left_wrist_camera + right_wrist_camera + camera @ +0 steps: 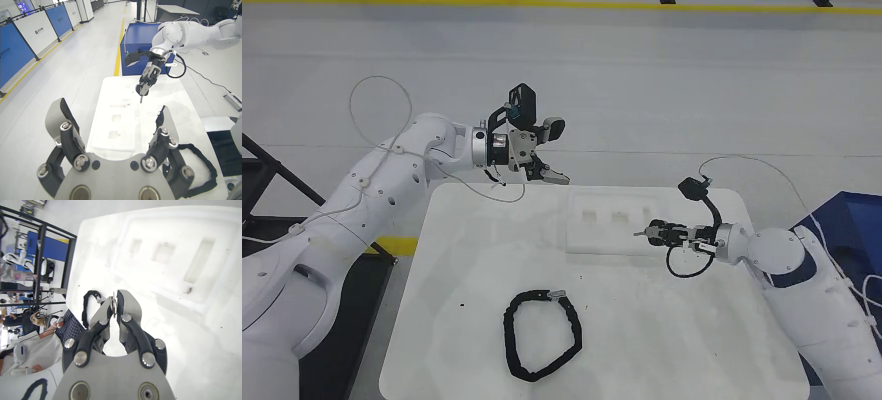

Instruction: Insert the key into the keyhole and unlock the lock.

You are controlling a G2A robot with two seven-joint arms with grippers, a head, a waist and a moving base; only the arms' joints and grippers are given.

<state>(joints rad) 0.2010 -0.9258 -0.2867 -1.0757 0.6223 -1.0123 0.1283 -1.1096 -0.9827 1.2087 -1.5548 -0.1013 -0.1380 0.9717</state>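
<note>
Key (140, 95) pinched in right gripper (143, 89): fingers closed almost together on its head and ring, blade sticking out past the tips. In the right wrist view the ring sits edge-on between the 2 pads (119, 306). From above, right gripper (652, 232) hangs over the end of the white foam tray (582, 240) nearest the right arm, key (641, 233) pointing across the tray. Left gripper (113, 106) spread wide, nothing in it, touching nothing; from above, left gripper (554, 176) is over the table's (442, 330) far edge, near the tray's far corner. Tray has 3 shallow recesses in a row. Lock (510, 340), a black sleeved chain loop with a metal end piece, lies flat on the table on the robot's side of the tray, well apart from both grippers; also seen at lock (211, 166) and lock (86, 298). Writing: small white tag (173, 64) on the right wrist cable, too small to read; barrier panels (28, 34) on the hall floor carry print.
</note>
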